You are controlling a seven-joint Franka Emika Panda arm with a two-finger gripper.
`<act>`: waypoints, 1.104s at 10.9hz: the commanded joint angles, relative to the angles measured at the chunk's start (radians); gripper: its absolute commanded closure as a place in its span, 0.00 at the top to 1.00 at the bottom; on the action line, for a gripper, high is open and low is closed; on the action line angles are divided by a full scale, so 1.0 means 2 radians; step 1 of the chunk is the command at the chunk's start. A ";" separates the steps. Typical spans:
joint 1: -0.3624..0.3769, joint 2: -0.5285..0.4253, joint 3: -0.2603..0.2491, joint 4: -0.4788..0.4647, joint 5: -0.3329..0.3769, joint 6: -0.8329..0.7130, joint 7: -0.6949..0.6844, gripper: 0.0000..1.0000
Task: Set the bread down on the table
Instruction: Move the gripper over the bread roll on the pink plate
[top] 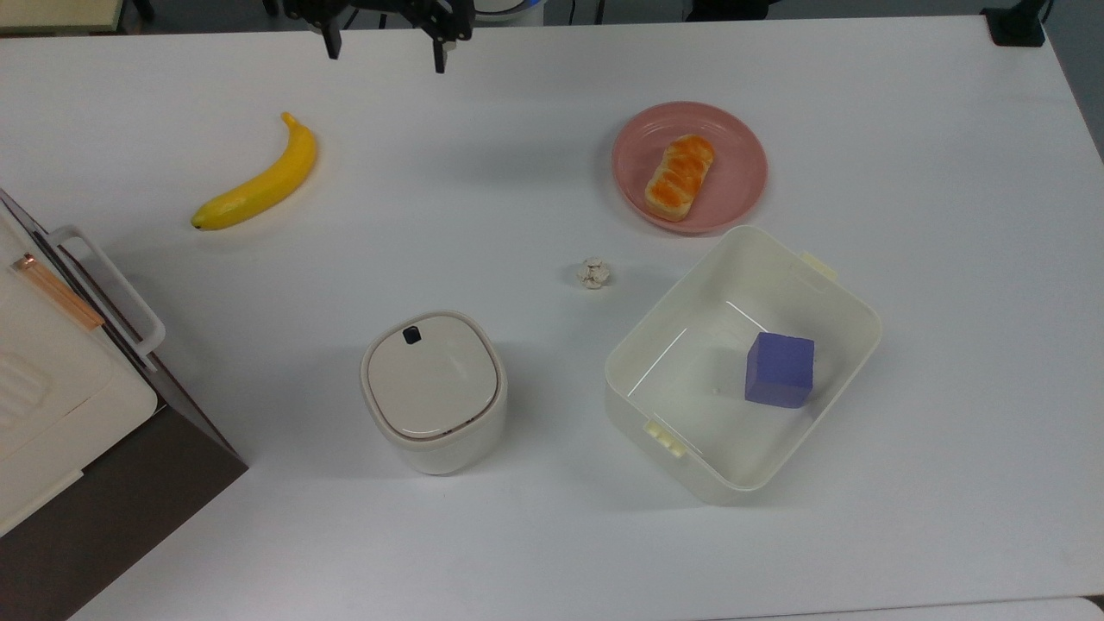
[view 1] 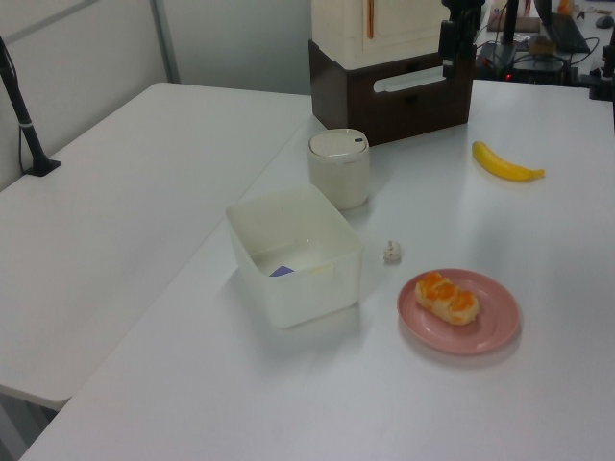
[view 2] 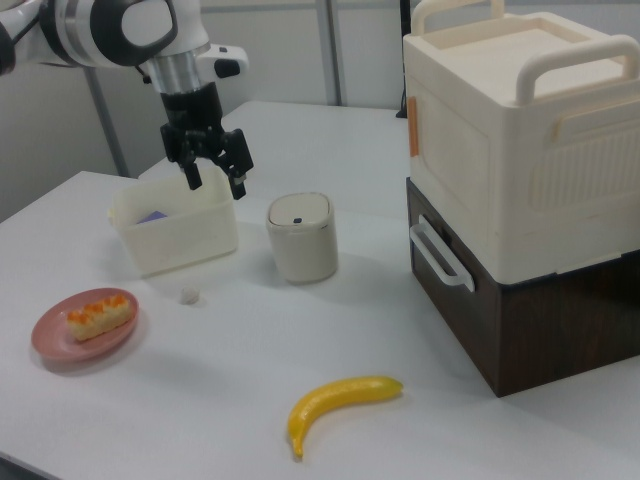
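Note:
The bread (top: 680, 176) is a small orange-brown braided roll lying on the round pink plate (top: 742, 138) at the upper right of the white table (top: 483, 172) in the top view. It also shows in the left view as the bread (view 1: 446, 298) and in the right view as the bread (view 2: 99, 313). My gripper (top: 385, 53) hangs open and empty over the table's far edge in the top view, well to the left of the plate. In the right view the gripper (view 2: 216, 182) points down, high above the table, in front of the white bin.
A banana (top: 259, 183) lies at the top view's left. A lidded white canister (top: 433, 390) stands in the middle. A white bin (top: 655, 319) holding a purple block (top: 780, 369) sits just below the plate. A small crumpled ball (top: 593, 272) lies between them. A cream-and-brown box stack (top: 52, 405) fills the lower left.

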State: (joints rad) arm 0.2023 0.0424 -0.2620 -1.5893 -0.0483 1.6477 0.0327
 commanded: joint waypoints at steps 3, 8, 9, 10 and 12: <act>0.010 -0.010 0.111 -0.118 -0.098 -0.010 -0.010 1.00; 0.012 -0.014 0.164 -0.172 -0.080 0.060 0.179 1.00; 0.012 -0.014 0.166 -0.192 -0.069 0.135 0.254 1.00; 0.016 -0.013 0.169 -0.208 -0.069 0.179 0.307 1.00; 0.031 -0.010 0.194 -0.215 -0.063 0.192 0.351 1.00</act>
State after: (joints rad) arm 0.2263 0.0479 0.0890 -1.9646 -0.1993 1.9773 0.6062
